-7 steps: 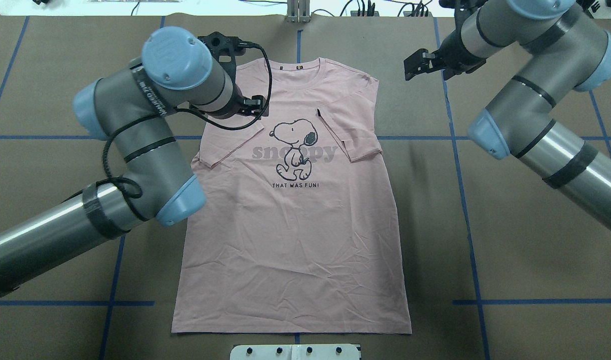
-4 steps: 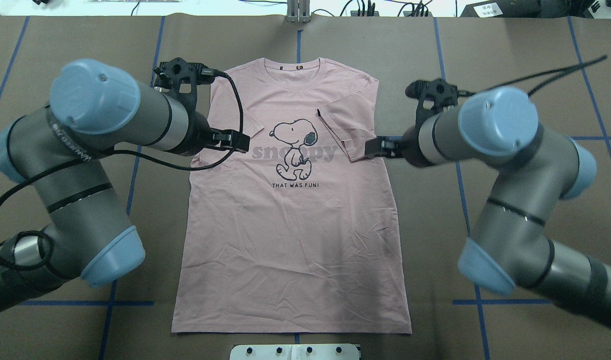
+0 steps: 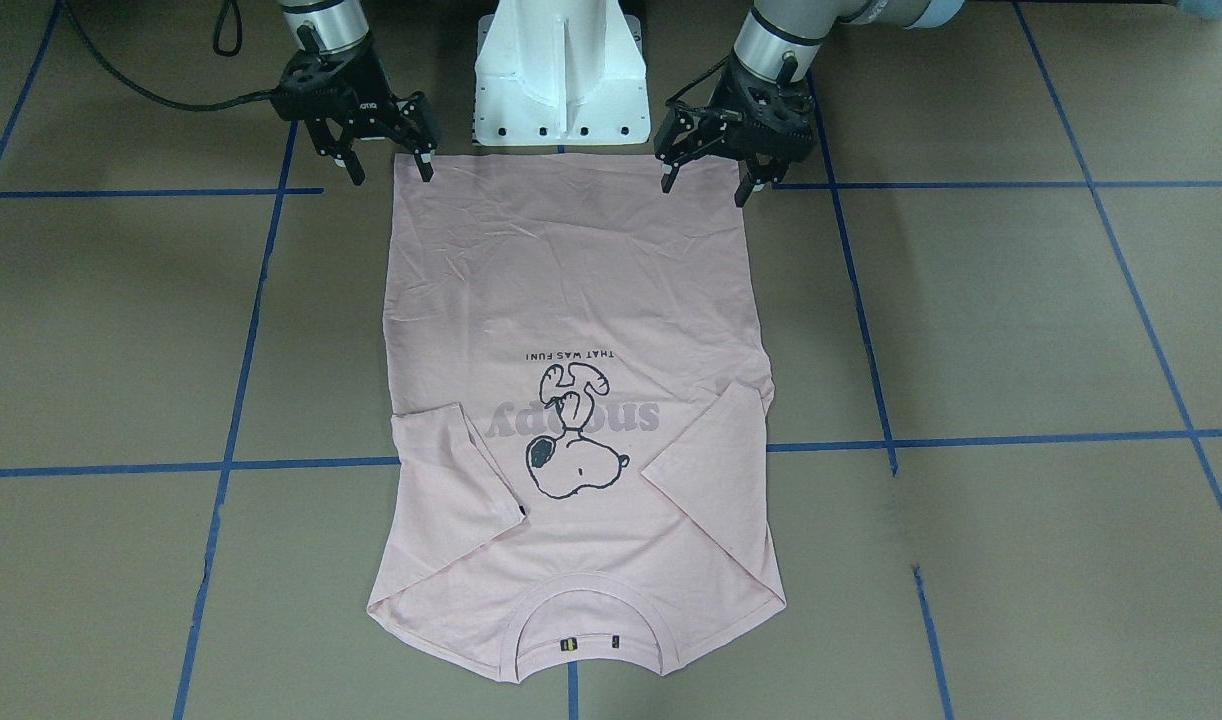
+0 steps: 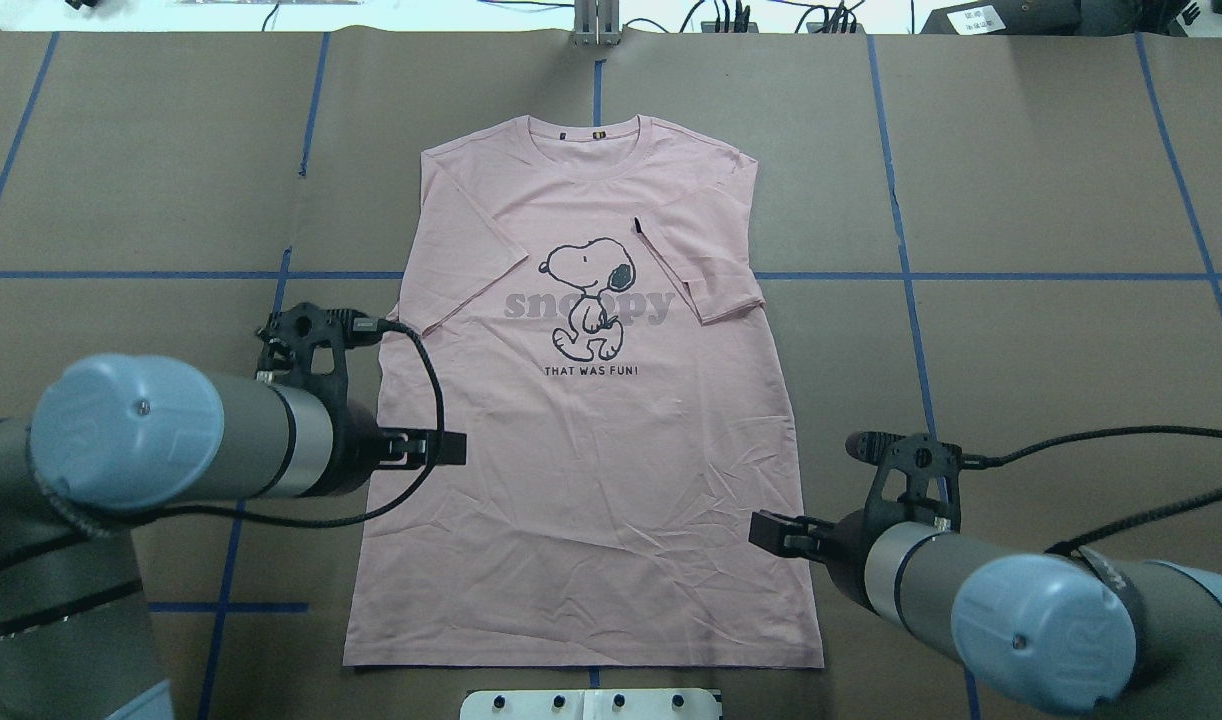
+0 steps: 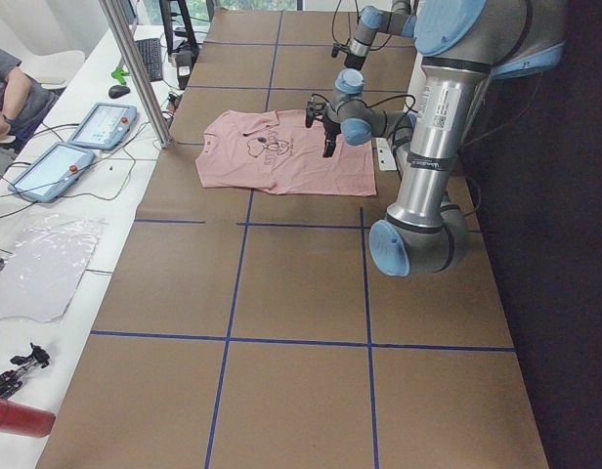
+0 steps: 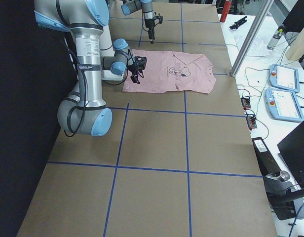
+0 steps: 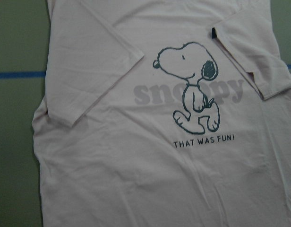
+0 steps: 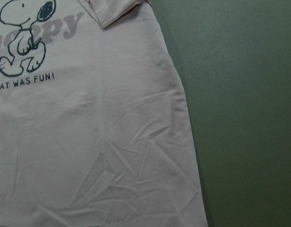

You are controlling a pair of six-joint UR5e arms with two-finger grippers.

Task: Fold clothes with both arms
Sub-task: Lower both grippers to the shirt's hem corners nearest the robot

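The pale pink Snoopy T-shirt (image 4: 591, 480) lies flat and face up on the brown table, collar away from the robot, with both short sleeves folded in over the chest. It also shows in the front view (image 3: 571, 280) and in the left wrist view (image 7: 150, 156) and right wrist view (image 8: 98, 142). My left gripper (image 3: 704, 190) is open and empty, hanging over the hem corner on my left. My right gripper (image 3: 391, 177) is open and empty over the other hem corner. Both hold nothing. In the overhead view the left arm (image 4: 171, 440) and right arm (image 4: 971, 590) flank the shirt's lower half.
The white pedestal base (image 3: 556, 70) stands just behind the hem. Blue tape lines (image 4: 901, 275) cross the brown table. A metal post (image 5: 135, 68) and operator tablets (image 5: 101, 125) stand on the white bench past the collar end.
Both arms have pulled back from the sleeve level towards the robot and now hang over the hem end. The shirt has not moved.
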